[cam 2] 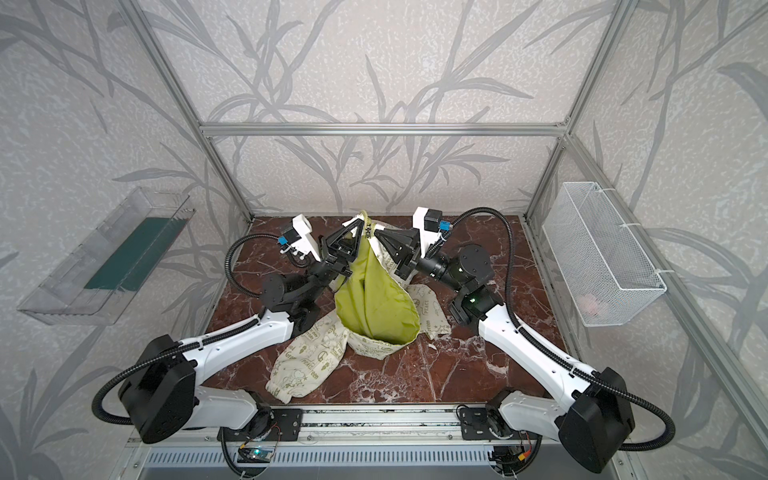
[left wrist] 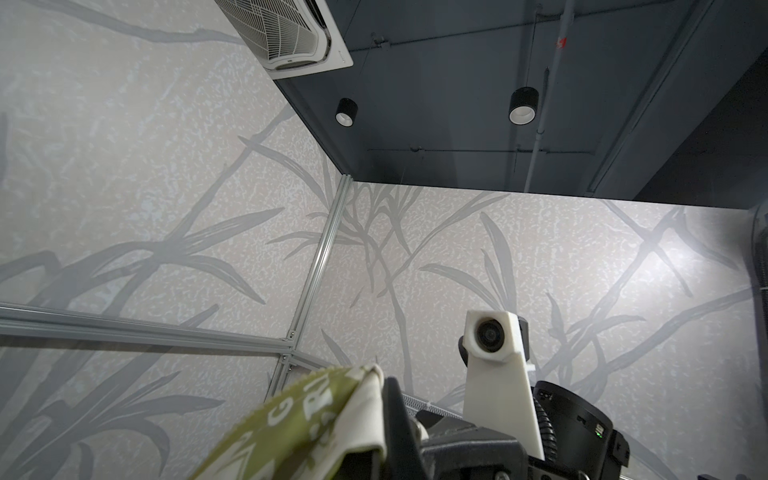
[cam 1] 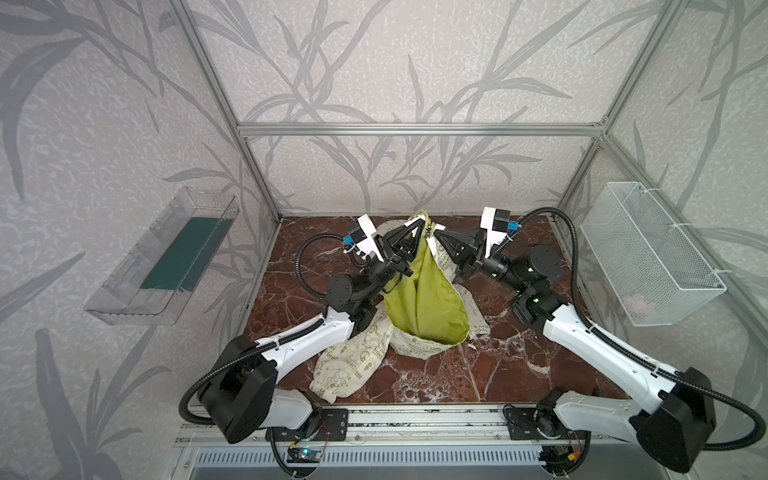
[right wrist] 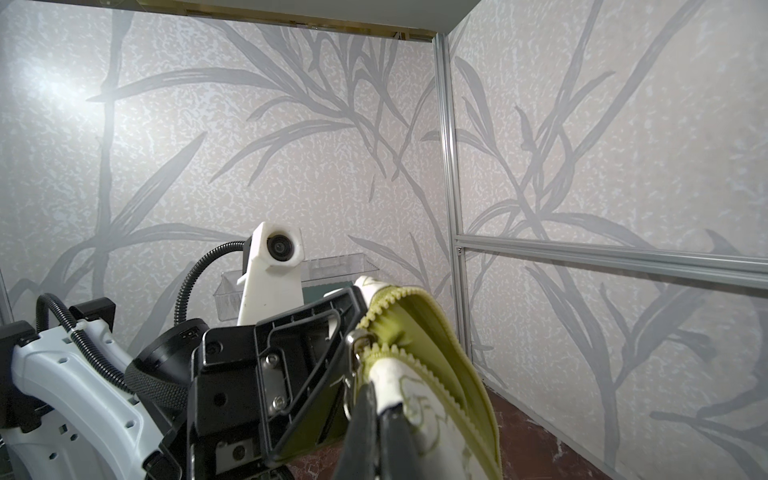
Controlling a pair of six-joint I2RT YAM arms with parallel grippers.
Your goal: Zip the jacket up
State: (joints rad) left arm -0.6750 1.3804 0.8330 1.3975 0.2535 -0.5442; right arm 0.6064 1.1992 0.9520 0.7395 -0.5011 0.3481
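Note:
The jacket (cam 1: 419,291) hangs lifted by its top edge in both top views, lime-green lining facing out, its lower part and a printed cream sleeve (cam 1: 353,361) resting on the table. My left gripper (cam 1: 420,229) is shut on the upper edge of the jacket (left wrist: 311,419). My right gripper (cam 1: 436,236) is close beside it, tip to tip. In the right wrist view my right gripper (right wrist: 378,419) is shut on cream fabric just below the metal zipper slider (right wrist: 357,337). The olive-green zipper teeth (right wrist: 419,370) curve open above it.
The jacket sits on a red-brown marble tabletop (cam 1: 478,374). A clear plastic bin (cam 1: 166,257) hangs on the left wall. A white wire basket (cam 1: 648,257) hangs on the right wall. Aluminium frame posts (cam 1: 257,174) stand at the back corners.

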